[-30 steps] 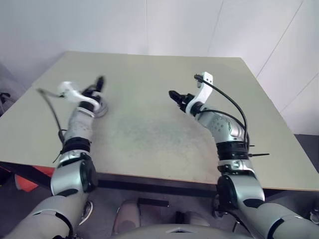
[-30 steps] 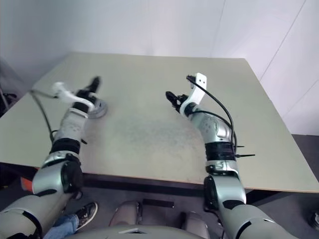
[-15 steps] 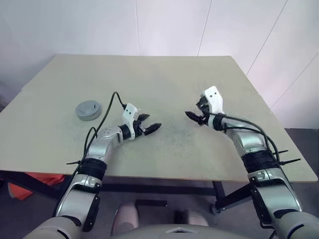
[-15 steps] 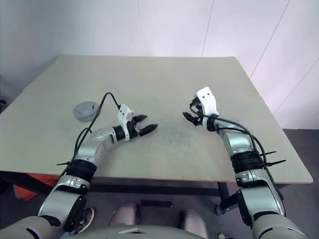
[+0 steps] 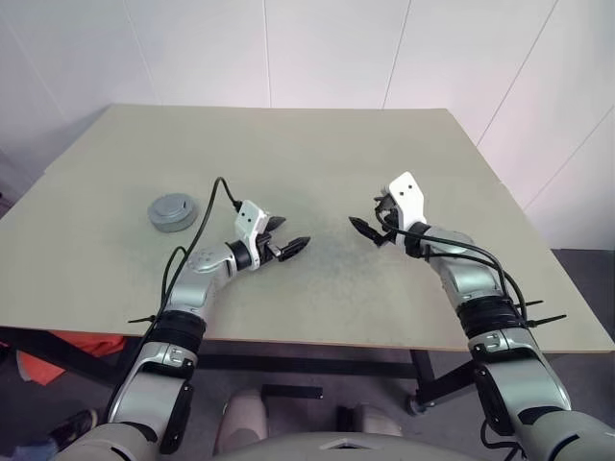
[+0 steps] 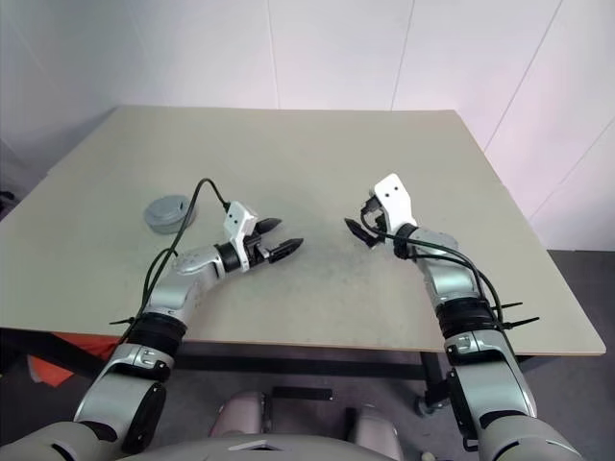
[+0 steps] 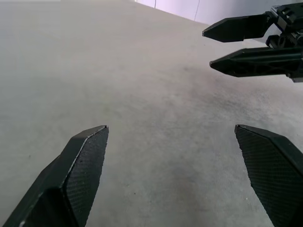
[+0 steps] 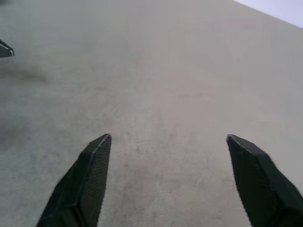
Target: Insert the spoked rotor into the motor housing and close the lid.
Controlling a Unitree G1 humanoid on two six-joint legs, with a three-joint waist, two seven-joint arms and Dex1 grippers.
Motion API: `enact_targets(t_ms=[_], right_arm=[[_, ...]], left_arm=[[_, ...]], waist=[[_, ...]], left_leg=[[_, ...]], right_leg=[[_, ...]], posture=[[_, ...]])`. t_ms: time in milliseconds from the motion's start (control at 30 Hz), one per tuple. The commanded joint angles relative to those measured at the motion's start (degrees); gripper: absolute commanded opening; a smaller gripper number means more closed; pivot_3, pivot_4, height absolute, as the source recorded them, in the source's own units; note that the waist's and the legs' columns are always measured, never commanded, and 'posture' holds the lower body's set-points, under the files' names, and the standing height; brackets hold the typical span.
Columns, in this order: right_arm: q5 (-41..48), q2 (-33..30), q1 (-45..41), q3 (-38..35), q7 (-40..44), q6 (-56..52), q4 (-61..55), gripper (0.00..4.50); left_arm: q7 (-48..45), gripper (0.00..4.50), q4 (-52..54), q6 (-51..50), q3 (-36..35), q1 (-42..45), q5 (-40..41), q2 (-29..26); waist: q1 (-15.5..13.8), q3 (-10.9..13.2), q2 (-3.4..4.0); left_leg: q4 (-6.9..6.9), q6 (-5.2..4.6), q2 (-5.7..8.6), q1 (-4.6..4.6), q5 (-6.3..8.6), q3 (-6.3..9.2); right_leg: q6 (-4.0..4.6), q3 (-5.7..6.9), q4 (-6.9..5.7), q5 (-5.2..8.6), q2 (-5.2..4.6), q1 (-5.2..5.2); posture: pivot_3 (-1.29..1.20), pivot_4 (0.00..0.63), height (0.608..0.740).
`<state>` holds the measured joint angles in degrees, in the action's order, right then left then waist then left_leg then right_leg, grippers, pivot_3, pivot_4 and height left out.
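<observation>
From the left eye, a round grey metal disc (image 5: 173, 211), apparently the motor housing with its lid on, sits alone near the left side of the pale beige worktop (image 5: 317, 154). No separate spoked rotor lies anywhere on the surface, which suggests the wheel is already inside and the assembly closed. The left gripper (image 5: 288, 246) hovers near the worktop's middle, well apart from the disc, its black fingers spread and holding nothing. The right gripper (image 5: 370, 230) faces it across a bare patch, fingers likewise apart and empty.

The right eye gives the same layout: the disc (image 6: 166, 212) off to the left, both grippers low over the centre.

The left wrist camera looks between its own spread fingers (image 7: 78, 170) across bare worktop toward the other gripper's two black tips.

The right wrist camera shows its fingers (image 8: 87, 177) wide over plain surface.

Judged from this, little or nothing of the task appears left.
</observation>
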<state>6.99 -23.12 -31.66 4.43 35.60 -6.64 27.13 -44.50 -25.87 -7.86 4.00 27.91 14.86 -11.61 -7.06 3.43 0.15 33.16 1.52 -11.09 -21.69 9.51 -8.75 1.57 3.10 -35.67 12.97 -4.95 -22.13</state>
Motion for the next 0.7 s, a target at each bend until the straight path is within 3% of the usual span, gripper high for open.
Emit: enact_targets(t_ms=[33,700], right_arm=[[0.8,-0.4,-1.8,-1.6,1.5,0.0,-1.8,4.48],[-0.2,2.8,-1.1,-2.3,-1.0,2.0,0.0,4.48]], left_arm=[[1.3,4.5,2.5,-0.6,-0.3,0.2,-0.1,0.8],[-0.1,4.5,7.5,-0.8,-3.0,-1.0,0.9,-3.0]], waist=[[0.0,0.0,0.0],[0.1,0.0,0.01]], left_leg=[[0.01,0.0,0.0,0.0,0.0,0.0],[0.01,-0.01,-0.03,0.0,0.0,-0.02]], right_leg=[[0.0,0.0,0.0,0.0,0.0,0.0],[0.01,0.0,0.0,0.0,0.01,-0.02]], posture=[[0.0,0.0,0.74],[0.0,0.0,0.74]])
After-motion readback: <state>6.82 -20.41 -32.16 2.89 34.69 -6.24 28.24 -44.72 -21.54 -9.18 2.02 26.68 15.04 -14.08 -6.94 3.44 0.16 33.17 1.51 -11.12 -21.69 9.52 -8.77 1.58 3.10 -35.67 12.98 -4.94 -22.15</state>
